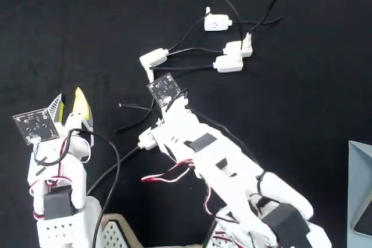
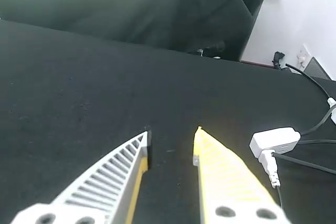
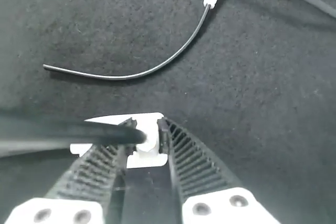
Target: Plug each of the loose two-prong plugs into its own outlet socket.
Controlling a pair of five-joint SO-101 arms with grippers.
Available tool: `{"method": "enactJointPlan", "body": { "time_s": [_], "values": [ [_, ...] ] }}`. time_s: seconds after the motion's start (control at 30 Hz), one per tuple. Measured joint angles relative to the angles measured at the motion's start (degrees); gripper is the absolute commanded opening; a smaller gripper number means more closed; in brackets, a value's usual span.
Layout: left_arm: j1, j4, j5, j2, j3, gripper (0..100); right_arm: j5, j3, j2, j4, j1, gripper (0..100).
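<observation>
Because the right fingers (image 3: 194, 166) pinch the white plug (image 3: 148, 143) only at their tips, cord (image 3: 63, 135) drag may twist it — left fingers (image 2: 226, 182) stand apart, empty.

The right claw (image 3: 147, 128) grips a white plug (image 3: 150, 143) over black cloth (image 3: 262, 77).

Bare cloth (image 1: 64, 39) left of strewn plugs (image 1: 228, 62)

White printed arms (image 1: 226, 166), black servos (image 1: 58, 204), black cables (image 1: 114, 161), red-white wires (image 1: 168, 173); yellow-fingered left pincer (image 2: 172, 136).
</observation>
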State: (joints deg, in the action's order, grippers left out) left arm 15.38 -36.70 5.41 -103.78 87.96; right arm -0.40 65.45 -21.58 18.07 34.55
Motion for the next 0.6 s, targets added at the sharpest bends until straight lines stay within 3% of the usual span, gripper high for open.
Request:
{"method": "enactJointPlan", "body": {
  "time_s": [0.6],
  "values": [
    [0.0, 0.0, 0.0, 0.0, 0.0, 15, 3.7, -1.8, 4.3, -0.5, 0.1, 1.1]
  ]
}}
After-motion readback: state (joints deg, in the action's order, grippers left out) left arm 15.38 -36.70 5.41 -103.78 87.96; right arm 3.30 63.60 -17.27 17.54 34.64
